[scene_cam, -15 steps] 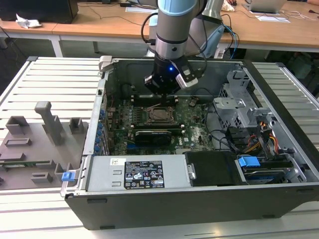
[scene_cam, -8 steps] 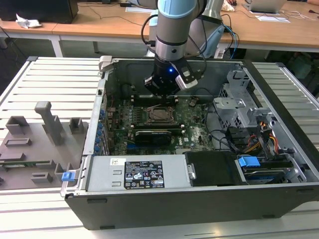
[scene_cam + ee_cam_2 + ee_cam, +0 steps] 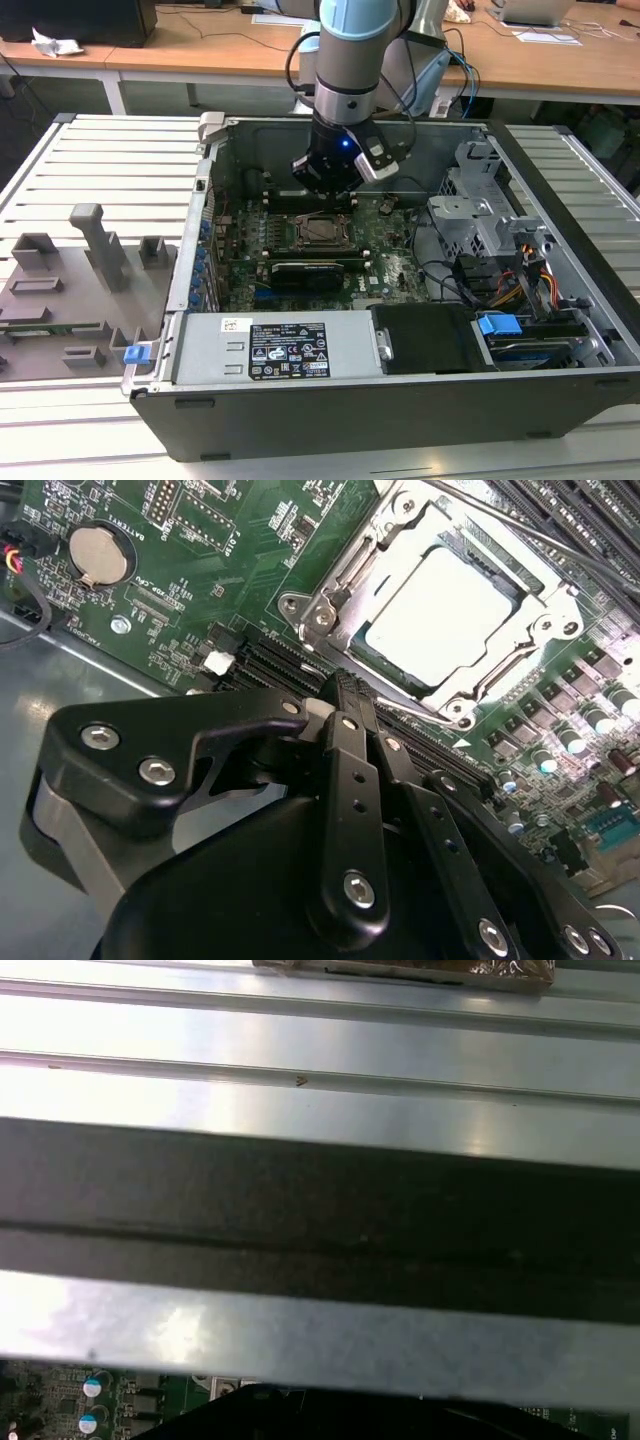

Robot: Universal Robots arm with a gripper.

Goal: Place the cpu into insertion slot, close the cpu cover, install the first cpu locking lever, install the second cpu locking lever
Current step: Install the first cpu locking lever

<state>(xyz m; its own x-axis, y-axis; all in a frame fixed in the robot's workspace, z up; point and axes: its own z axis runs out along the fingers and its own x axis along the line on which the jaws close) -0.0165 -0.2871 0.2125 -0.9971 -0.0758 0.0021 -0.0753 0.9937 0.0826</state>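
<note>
The arm's gripper (image 3: 328, 190) is hanging inside the open computer case (image 3: 560, 390), just above the green board (image 3: 390, 260), its black fingers (image 3: 345, 740) pressed together with nothing between them. The cpu (image 3: 450, 615) is sitting in the insertion slot (image 3: 318, 232), and the cpu cover (image 3: 535, 645) is lying closed around it, framing its silvery top.
</note>
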